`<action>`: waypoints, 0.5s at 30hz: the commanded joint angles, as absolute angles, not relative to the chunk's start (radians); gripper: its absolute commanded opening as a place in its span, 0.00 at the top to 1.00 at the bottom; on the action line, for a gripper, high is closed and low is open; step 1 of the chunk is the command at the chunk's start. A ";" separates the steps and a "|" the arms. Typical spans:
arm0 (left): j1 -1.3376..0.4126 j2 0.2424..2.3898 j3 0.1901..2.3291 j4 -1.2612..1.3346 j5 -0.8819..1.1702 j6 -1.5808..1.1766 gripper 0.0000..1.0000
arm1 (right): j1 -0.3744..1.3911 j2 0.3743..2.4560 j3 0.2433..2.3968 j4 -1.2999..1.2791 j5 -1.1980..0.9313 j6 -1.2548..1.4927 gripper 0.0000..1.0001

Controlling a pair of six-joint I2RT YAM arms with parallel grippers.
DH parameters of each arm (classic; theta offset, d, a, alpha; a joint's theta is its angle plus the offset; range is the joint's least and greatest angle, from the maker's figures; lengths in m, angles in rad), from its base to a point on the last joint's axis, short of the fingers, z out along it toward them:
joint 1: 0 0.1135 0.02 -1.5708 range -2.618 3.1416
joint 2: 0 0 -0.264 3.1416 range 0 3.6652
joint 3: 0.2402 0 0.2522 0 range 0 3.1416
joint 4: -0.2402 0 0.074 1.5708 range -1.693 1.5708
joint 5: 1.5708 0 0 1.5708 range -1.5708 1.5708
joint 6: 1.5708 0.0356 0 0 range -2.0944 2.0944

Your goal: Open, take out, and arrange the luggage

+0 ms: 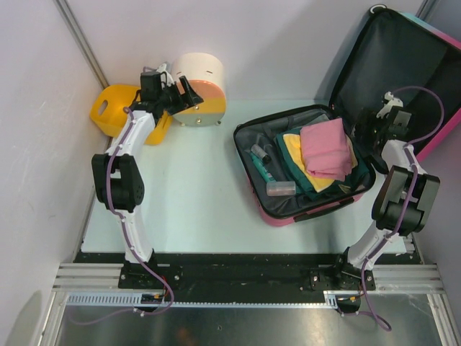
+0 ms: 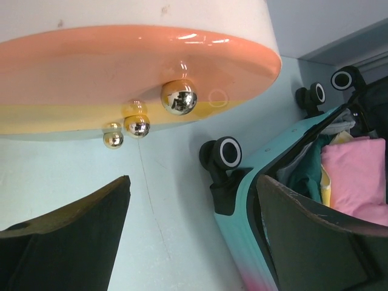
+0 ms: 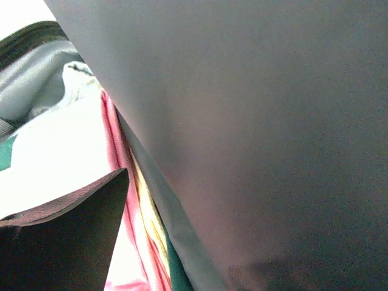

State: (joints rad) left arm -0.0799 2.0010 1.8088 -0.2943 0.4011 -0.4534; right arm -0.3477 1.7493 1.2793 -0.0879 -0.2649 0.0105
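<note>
**Suitcase open at the right, both arms stretched to the back**

The suitcase (image 1: 403, 58) is at the right of the table (image 1: 187, 187). Its base lies flat and its lid stands up, tilted back toward the right rear corner. Folded clothes fill the base, with a pink cloth (image 1: 325, 148) on top of yellow and green layers. A few small items lie beside them on the left.

The left arm rises from its base at the near left and bends at the elbow. Its forearm runs toward the back left, with the wrist turned to the right. The left gripper (image 1: 180, 94) hangs just in front of the drawer box (image 1: 198, 79), which stands next to the basket (image 1: 119, 108). Its wrist camera shows the two fingers spread wide with nothing between them. That view also takes in the box's gold knobs (image 2: 178, 97) above and a wheel (image 2: 229, 151) of the suitcase to the right.

The right arm rises from the near right, folds at the elbow beside the suitcase and reaches back. The right gripper (image 1: 366, 133) is turned left, close to where the lid meets the base. Its wrist camera shows only one finger (image 3: 73, 236); the dark lid lining fills the right of the view, with clothes at the left. This gripper is spread, not closed or pinching the lid.
</note>
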 commanded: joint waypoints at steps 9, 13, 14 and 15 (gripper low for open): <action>-0.075 1.956 1.793 -0.265 0.341 -0.419 0.13 | -0.348 1.751 1.364 0.012 -0.364 0.063 0.04; -0.075 1.974 1.816 -0.264 0.275 -0.445 0.19 | -0.338 1.665 1.362 -0.107 -0.253 0.034 0.03; -0.077 1.991 1.822 -0.265 0.276 -0.462 0.20 | -0.334 1.645 1.362 -0.123 -0.233 0.028 0.03; -0.077 1.999 1.830 -0.265 0.279 -0.466 0.22 | -0.325 1.611 1.362 -0.138 -0.186 0.023 0.02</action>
State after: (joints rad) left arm -0.0780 2.0010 1.7897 -0.2943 0.3248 -0.4393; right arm -0.3424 1.7546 1.3197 -0.0845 -0.3164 0.0475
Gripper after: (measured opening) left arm 0.805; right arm 0.967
